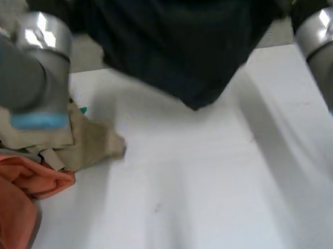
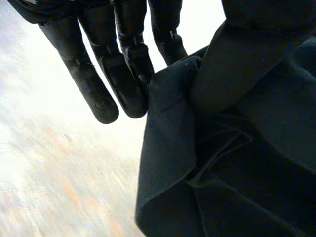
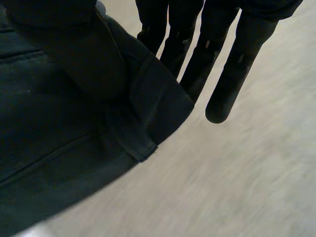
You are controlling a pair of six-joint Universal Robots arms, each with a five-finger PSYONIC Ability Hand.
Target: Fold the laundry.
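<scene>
And the dark garment (image 1: pixel 187 43) is up in the air, slung between the two arms over the far middle of the tabletop (image 1: pixel 222 184), its lowest point drooping towards the white surface. Left hand (image 2: pixel 118 74): fingers straight, thumb clamping a bunched edge of the garment against them, a clear pinch. Right hand (image 3: pixel 242 59): same story, thumb pressed down on a hemmed corner with straight fingers behind it. So each hand owns one end, and the held edge runs side to side across the table with the rest hanging below it. Neither hand is the nearer one. That looks like the key to laying it down: lower both ends together and the cloth should spread flat across open table. Over at the left edge, a beige cloth (image 1: pixel 89 140) and an orange cloth (image 1: pixel 17 197) wait in a heap, well apart from the garment.
</scene>
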